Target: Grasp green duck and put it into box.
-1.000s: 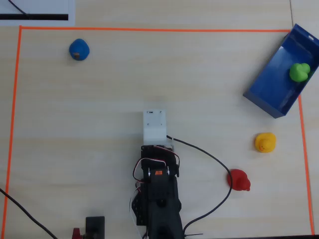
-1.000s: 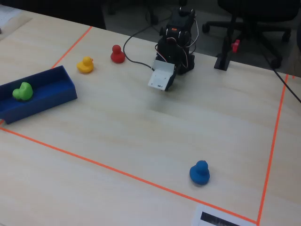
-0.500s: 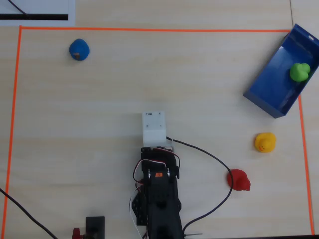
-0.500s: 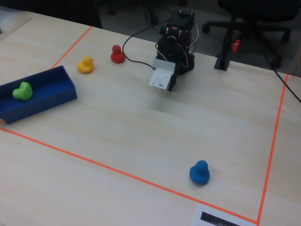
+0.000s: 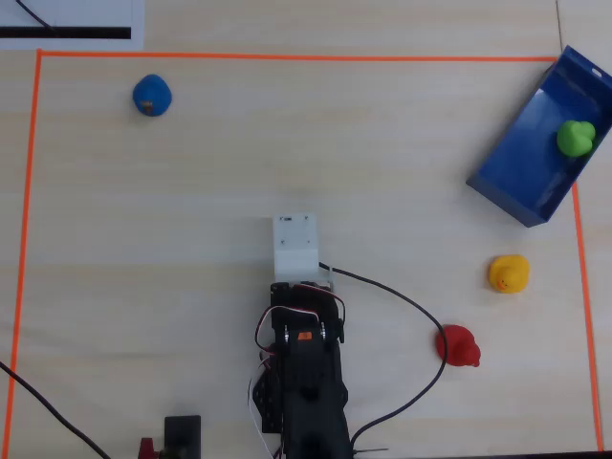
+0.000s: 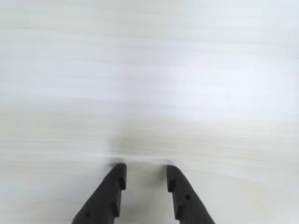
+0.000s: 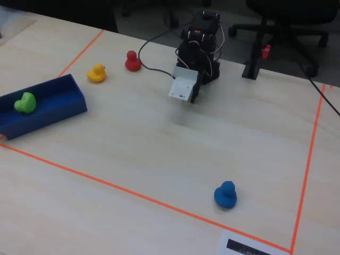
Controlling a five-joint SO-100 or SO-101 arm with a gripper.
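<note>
Only the wrist view shows the black two-finger claw (image 6: 145, 171) — tips a narrow gap apart, holding nothing, bare pale wooden worktop (image 6: 149, 84) beneath. The overhead view alone takes in the whole field: the small bright green rubber duck (image 5: 575, 138) sits inside the dark blue open-topped box (image 5: 521, 163), well away to the claw's right at the orange tape border (image 5: 287, 57) — open worktop lies between.

A pale wood-grain desk (image 7: 159, 143) fills the fixed view, evenly lit. Orange tape (image 7: 133, 194) marks a rectangle on it. Past the desk's far edge, at 12 to 2 o'clock, the floor (image 7: 149, 13) is dark, and black office chair bases (image 7: 289, 29) stand there. A white sheet (image 7: 249, 247) lies at 5 o'clock.
</note>
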